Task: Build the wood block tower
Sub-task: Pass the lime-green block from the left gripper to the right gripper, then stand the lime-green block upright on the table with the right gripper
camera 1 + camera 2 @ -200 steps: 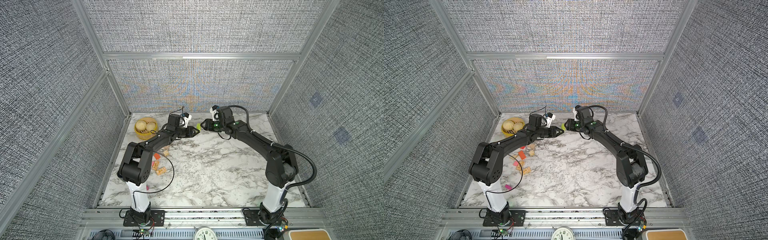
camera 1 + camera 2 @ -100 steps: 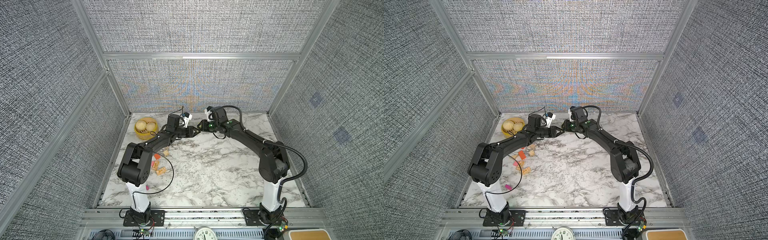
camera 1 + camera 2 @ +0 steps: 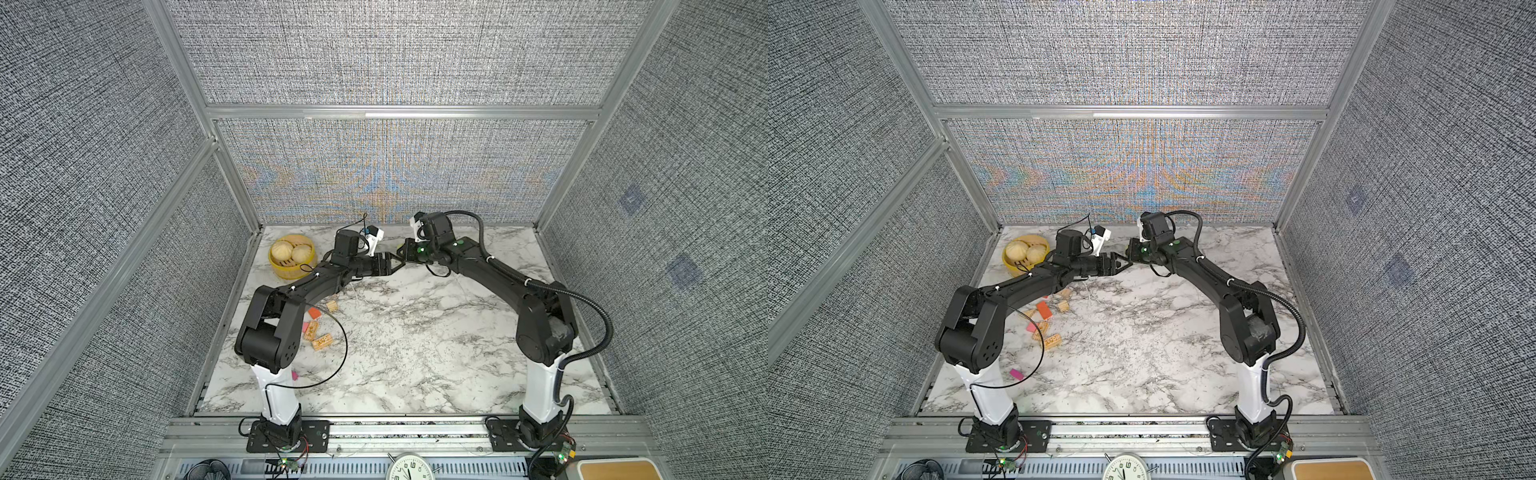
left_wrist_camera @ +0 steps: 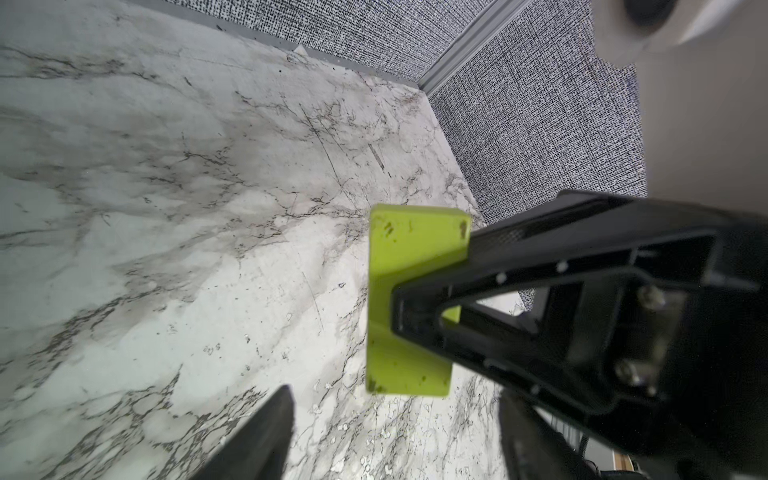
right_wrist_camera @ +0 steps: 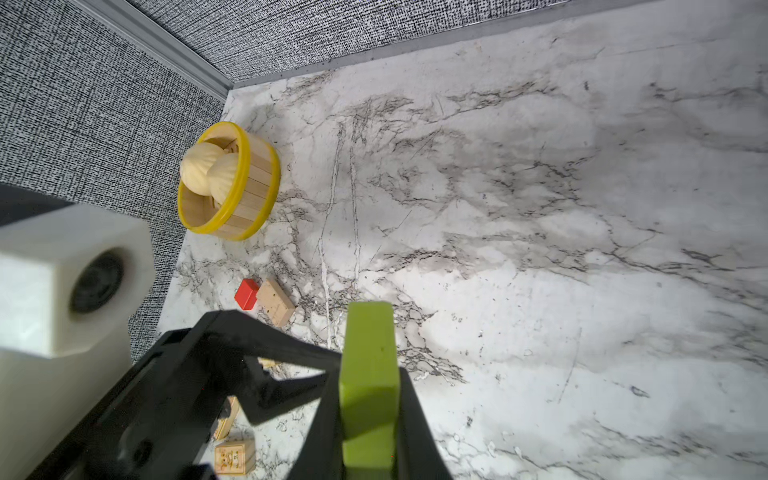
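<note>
Hovering over the far-middle of the marble bench (image 3: 415,332), the lime-green block (image 4: 399,249) is clamped in the right gripper (image 5: 368,395) jaws. It's a flat painted slab w/ rounded corners, scuffed, a few dark specks. Jaws pinch the broad faces; long axis runs across the fingers, ends poking out both sides. Left gripper (image 3: 399,263) jaws are wide apart right by it, can't tell if touching. Loose tan blocks (image 3: 1052,341) + a red-orange one (image 3: 1043,309) lie on the left, nearer than the yellow-rimmed wooden steamer (image 3: 289,273).
</note>
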`<state>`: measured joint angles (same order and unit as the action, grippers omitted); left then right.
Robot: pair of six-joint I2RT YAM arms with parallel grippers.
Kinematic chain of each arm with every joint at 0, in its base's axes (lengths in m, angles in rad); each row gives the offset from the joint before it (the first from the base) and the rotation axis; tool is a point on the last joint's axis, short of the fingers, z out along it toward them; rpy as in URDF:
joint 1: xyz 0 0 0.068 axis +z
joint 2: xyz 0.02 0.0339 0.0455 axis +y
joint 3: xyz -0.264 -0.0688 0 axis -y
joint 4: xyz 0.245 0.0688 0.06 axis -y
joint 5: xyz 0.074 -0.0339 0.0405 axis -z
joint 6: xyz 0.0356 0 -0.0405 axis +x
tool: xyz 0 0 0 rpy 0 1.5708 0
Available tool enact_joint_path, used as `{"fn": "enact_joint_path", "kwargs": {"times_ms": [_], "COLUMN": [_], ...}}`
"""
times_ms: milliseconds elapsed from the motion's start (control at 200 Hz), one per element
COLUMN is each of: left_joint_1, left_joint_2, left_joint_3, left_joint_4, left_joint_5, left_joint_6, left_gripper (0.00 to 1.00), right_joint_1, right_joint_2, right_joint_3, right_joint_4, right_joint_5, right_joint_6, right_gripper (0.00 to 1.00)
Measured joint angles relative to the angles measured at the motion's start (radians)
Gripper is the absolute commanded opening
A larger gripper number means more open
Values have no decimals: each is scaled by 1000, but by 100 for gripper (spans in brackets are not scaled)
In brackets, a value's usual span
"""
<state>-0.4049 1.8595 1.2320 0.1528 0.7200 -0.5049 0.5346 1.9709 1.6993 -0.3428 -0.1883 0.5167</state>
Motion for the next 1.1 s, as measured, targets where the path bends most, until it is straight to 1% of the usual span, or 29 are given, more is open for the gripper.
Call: {"fn": "enact_joint_path", "kwargs": {"times_ms": [125, 315, 545, 810, 965, 1101], "left_joint_1": [0, 2, 2, 2, 2, 2], "left_joint_2": [-37, -73, -98, -122, -122, -110], "left_joint_3": [-21, -46, -85, -109, -108, -98], "left_joint_4": [-19, -51, -57, -61, -74, -92], "left_joint_5": [-75, -196, -305, -433, -478, -510], "left_joint_6": [33, 80, 91, 112, 122, 131], "left_gripper": [99, 99, 99, 99, 99, 99], "right_joint_1": [-24, -93, -134, -135, -128, -127], "right_joint_2": [-40, -116, -151, -93, -32, 16], "right_joint_3": [-4, -36, -98, -127, -118, -106], "right_joint_4": [-66, -196, -359, -478, -515, -534], "right_joint_5": [-7, 24, 35, 61, 108, 122], "right_joint_6": [-40, -124, -214, -268, -276, -279], "right_gripper": [2, 2, 2, 2, 5, 6]}}
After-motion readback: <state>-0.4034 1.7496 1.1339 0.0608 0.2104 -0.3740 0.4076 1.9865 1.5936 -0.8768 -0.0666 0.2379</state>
